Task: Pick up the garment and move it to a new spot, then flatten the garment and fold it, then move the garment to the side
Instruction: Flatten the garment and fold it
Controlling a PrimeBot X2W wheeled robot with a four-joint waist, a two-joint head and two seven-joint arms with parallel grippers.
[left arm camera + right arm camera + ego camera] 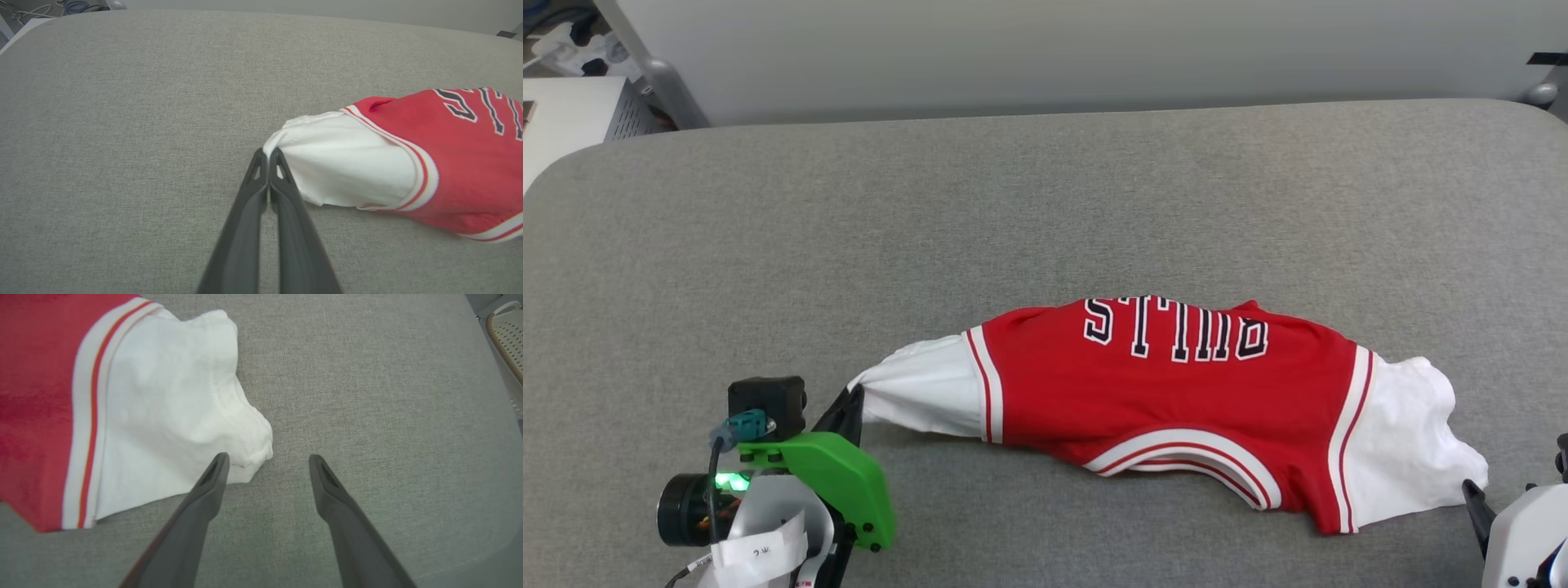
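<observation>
the garment point(1168, 400) is lying bunched on the grey surface point(1045, 204), lower middle of the head view. at lower left the left gripper point(268, 153) is pinching its white sleeve tip. at lower right the right gripper point(267, 459) is gaping wide beside the other sleeve.

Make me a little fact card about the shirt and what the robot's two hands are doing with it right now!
garment: red shirt with white sleeves, bunched up, lying on the grey surface
lettering: black with white outline, upside down in the head view
left gripper: shut, pinching the tip of one white sleeve
right gripper: open, at the corner of the other white sleeve, not gripping it
shirt flattened: not yet
shirt folded neatly: not yet
</observation>
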